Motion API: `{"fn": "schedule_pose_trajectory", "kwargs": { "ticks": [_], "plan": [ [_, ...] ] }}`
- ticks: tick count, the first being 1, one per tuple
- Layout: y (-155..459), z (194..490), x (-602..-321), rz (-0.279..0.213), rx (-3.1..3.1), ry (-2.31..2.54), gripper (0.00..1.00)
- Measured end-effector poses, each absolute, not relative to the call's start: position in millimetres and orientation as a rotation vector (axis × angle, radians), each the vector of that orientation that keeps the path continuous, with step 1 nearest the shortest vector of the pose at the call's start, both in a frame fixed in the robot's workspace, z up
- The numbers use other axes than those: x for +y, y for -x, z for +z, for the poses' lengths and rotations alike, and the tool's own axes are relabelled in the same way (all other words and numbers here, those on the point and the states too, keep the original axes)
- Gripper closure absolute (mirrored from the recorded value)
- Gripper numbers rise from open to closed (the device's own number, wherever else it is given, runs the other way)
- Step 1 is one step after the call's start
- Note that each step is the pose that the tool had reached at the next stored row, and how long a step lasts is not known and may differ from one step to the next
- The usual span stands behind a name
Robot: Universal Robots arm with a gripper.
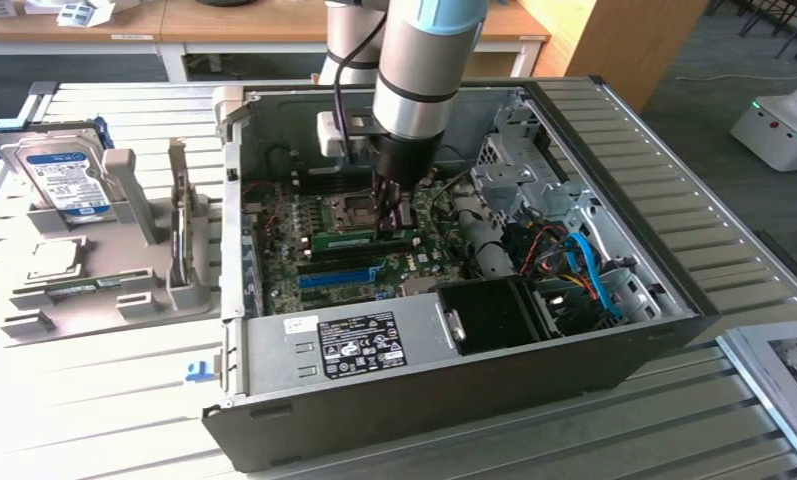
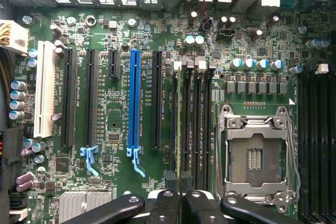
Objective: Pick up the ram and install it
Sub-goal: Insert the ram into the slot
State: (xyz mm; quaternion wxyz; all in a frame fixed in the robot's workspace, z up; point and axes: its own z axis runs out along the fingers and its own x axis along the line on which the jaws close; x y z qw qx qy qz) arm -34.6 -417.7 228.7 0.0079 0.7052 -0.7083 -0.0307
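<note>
The ram (image 1: 351,238) is a thin green stick standing on edge on the motherboard inside the open computer case (image 1: 665,300). It sits along the black memory slots (image 2: 197,124), beside the empty silver processor socket (image 2: 257,156). The arm reaches straight down into the case. My gripper (image 1: 395,215) is shut on the ram near one end. In the wrist view the ram (image 2: 180,124) shows edge-on as a narrow line between the slots. It runs away from my gripper (image 2: 178,182), whose dark fingertips (image 2: 169,178) pinch it. I cannot tell whether the ram is seated in a slot.
A bright blue slot (image 2: 134,98) and black expansion slots lie on the far side from the socket. A black fan shroud (image 1: 498,310), cables and the power supply (image 1: 345,345) crowd the case. Outside, a hard drive (image 1: 65,175) stands in a grey holder (image 1: 105,270) on the slatted table.
</note>
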Motion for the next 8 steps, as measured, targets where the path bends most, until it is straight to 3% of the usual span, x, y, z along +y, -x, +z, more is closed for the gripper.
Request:
{"fn": "schedule_pose_trajectory", "kwargs": {
  "ticks": [8],
  "plan": [
    [34.9, 227.9, -417.7, -0.096, -2.225, -2.194, 0.88]
  ]
}}
